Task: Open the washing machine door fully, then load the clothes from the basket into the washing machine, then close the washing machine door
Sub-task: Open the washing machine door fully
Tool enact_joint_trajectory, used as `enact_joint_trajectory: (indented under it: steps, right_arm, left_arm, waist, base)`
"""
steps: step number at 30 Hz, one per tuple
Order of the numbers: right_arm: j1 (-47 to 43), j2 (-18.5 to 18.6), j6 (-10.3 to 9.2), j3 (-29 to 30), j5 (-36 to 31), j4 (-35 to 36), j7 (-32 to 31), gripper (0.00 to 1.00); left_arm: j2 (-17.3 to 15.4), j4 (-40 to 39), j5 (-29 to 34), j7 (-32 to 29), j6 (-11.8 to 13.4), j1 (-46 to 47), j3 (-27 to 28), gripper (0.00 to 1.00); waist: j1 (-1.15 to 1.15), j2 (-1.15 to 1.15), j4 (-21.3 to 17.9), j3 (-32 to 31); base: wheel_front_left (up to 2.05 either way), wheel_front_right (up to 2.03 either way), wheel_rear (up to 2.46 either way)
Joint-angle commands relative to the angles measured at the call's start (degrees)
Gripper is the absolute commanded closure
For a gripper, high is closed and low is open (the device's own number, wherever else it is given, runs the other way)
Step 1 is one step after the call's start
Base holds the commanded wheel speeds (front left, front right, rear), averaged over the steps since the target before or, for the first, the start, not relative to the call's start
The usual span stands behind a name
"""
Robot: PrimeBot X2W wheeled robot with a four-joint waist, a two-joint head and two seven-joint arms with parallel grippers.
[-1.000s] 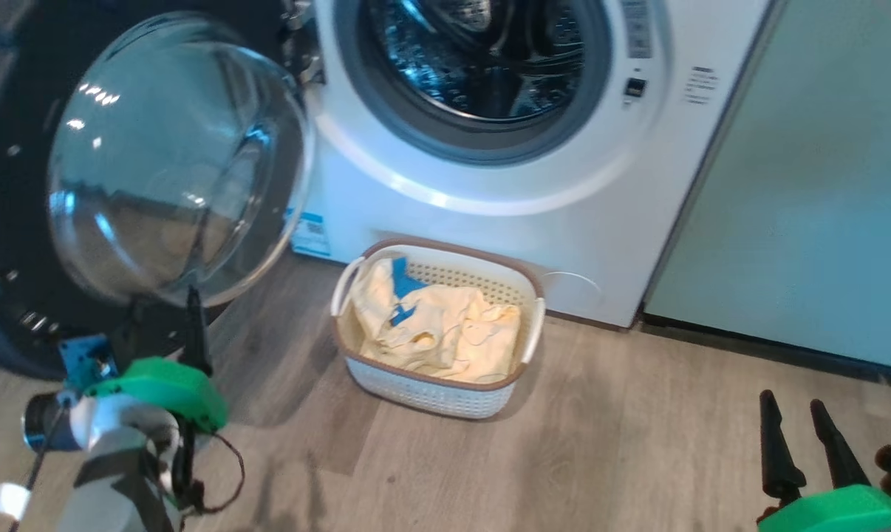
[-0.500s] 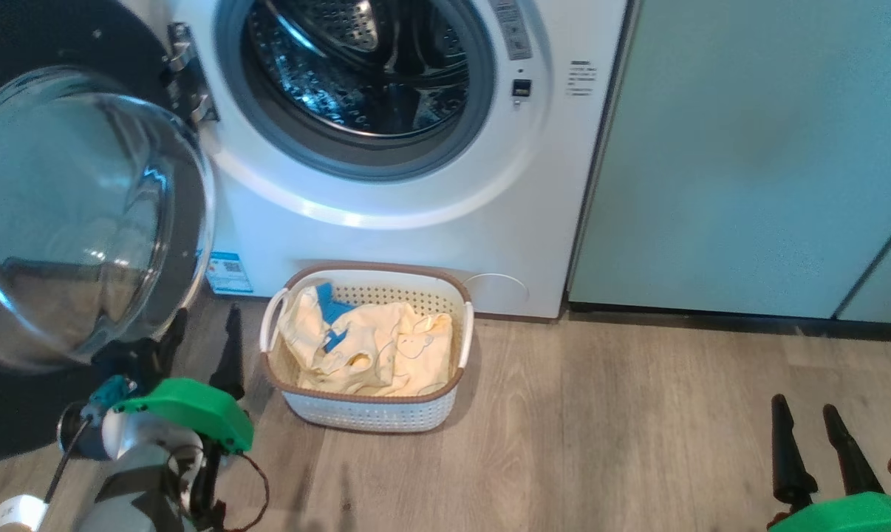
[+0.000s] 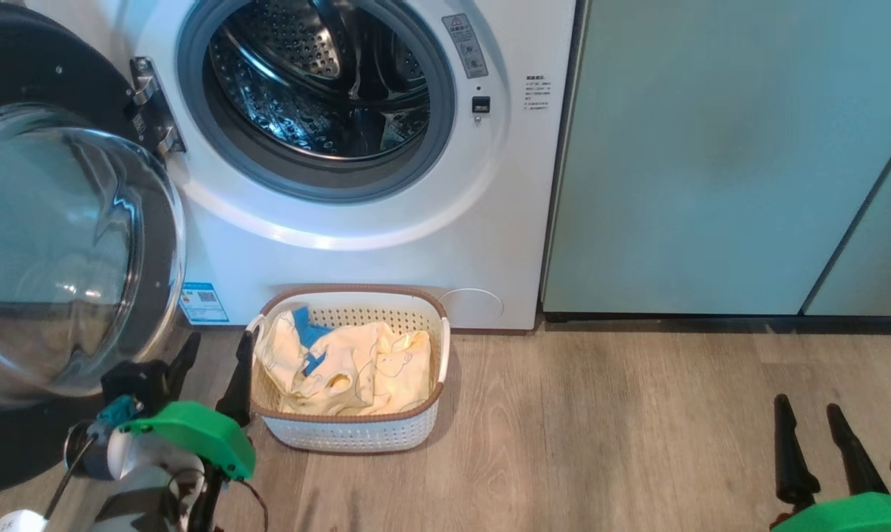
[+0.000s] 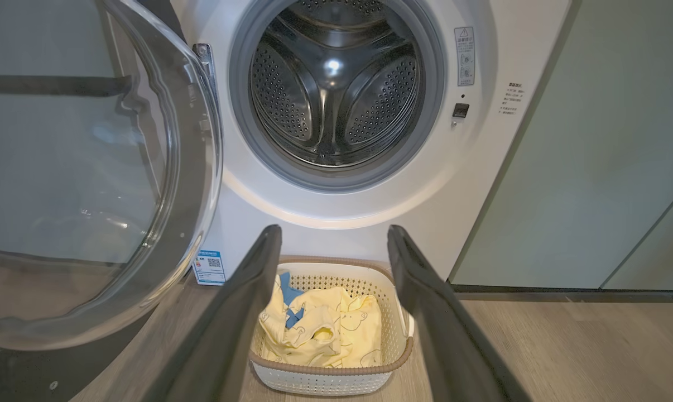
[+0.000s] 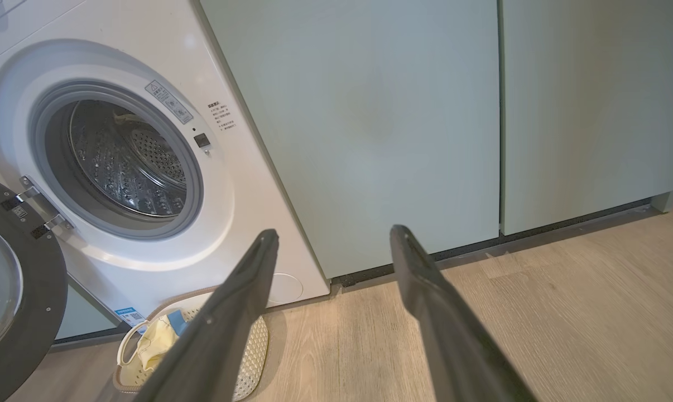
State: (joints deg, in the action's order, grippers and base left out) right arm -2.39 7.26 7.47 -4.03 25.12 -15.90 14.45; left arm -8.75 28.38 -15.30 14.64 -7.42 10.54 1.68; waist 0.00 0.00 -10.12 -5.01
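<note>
door stands wide so the washing machine mouth is free; the basket of clothes sits on the floor just before its front for a short lift, your left gripper spread wide and empty beside its rim, right gripper likewise, well apart

Pale green cabinets, dark plinth beneath; wood-look plank floor

Left gripper: two dark fingers spread wide, gripping nothing; green wrist housing directly behind the finger bases, pale forearm behind that. Right gripper: fingers parted, gripping nothing, tips pointing up the head view
</note>
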Motion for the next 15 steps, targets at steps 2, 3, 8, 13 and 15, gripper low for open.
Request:
enact_joint_trajectory:
  steps: [2, 3, 8, 13, 15]
  right_arm:
    - [1.23, 1.55, 0.02, -0.8, -0.76, 2.2, 0.55, 0.0]
    - [1.19, 1.55, 0.02, -0.72, -0.86, 2.3, 0.55, 0.0]
    - [1.02, 1.66, 0.02, -0.4, -2.0, 3.65, 0.55, 0.0]
    - [1.03, 1.72, 0.02, -0.08, -2.49, 4.44, 0.55, 0.0]
    - [1.02, 1.69, 0.02, 0.08, -2.63, 4.69, 0.55, 0.0]
  left_arm:
    - [-2.1, -1.2, -0.41, 0.36, -0.06, 2.59, 2.1, 0.0]
    - [-2.09, -1.06, -0.41, 0.36, -0.06, 2.67, 2.09, 0.0]
    - [-2.04, 0.11, -0.2, 0.36, -0.06, 3.06, 2.22, 0.0]
    - [-2.02, 0.89, 0.02, 0.36, -0.06, 3.4, 2.38, 0.0]
    - [-2.02, 1.12, 0.01, 0.36, -0.06, 3.61, 2.35, 0.0]
  waist:
    - [0.0, 0.0, -0.05, -0.07]
    - [0.0, 0.0, -0.06, -0.09]
    - [0.0, 0.0, -0.07, -0.05]
    - [0.0, 0.0, -0.07, 0.11]
    - [0.0, 0.0, -0.02, 0.21]
  base:
    - [0.0, 0.0, 0.0]
    - [0.0, 0.0, 0.0]
    - [0.0, 0.0, 0.0]
    - [0.0, 0.0, 0.0]
    - [0.0, 0.0, 0.0]
